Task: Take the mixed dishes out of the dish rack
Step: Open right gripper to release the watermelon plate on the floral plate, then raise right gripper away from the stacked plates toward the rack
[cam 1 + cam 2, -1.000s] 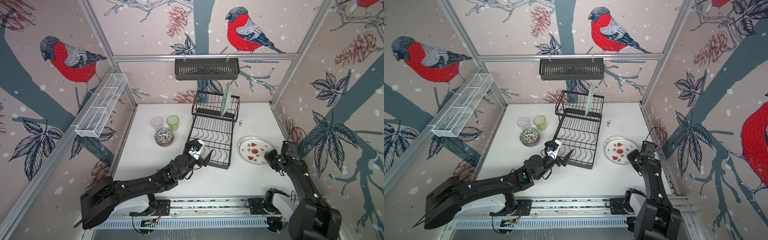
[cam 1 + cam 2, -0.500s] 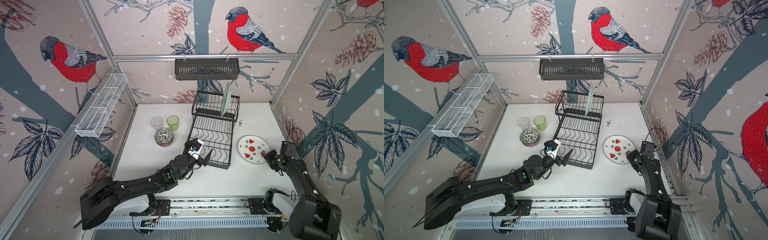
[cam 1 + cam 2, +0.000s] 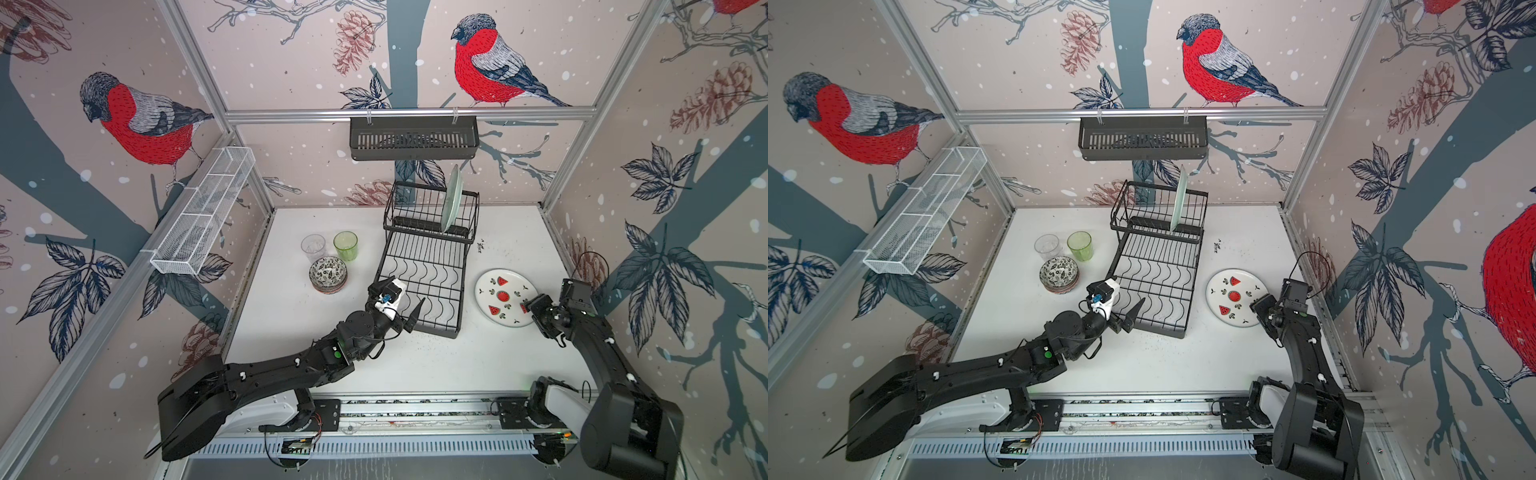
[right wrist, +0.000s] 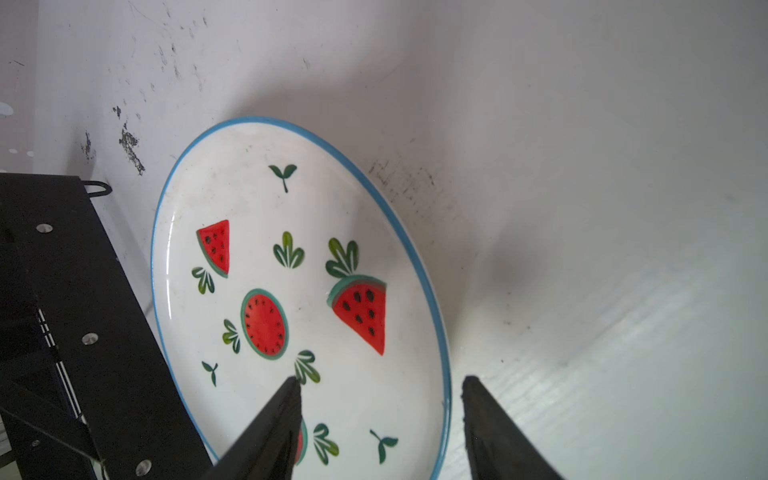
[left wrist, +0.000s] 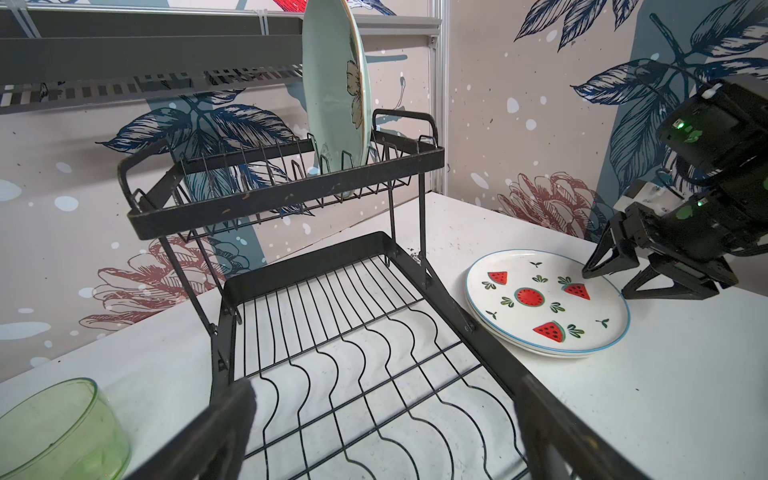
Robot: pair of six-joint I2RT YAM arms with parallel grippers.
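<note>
Right gripper (image 4: 380, 380): jaws apart, astride the rim of the watermelon plate (image 3: 505, 297), one finger over the plate face, the other outside over the bench (image 3: 436, 361). Nothing clamped. The plate lies flat on a white plate (image 5: 552, 355), near the right edge of the bench.

Left gripper (image 5: 384, 386): jaws wide apart, holding nothing, at the rack's (image 3: 428, 266) end nearest the front edge.

One dish is left in the rack: the green plate (image 5: 336, 95), upright in the raised section toward the back edge. The bowls (image 3: 328, 272), green tumbler (image 3: 345, 245) and clear tumbler (image 3: 313, 248) stand on the bench between the rack and the left edge.

Risks, as judged:
- The right gripper's finger over the plate face could catch the rim on pulling back and slide the top plate off the one beneath, or toward the right edge.
- The green plate is tall and thin-edged, so a slanted pull could jam it in the slot wires and tip or lift the light rack.
- The wall basket (image 3: 413, 139) hangs above the rack, and a straight lift might knock it.
- The left fingers could snag the tray wires if they close or sweep.
</note>
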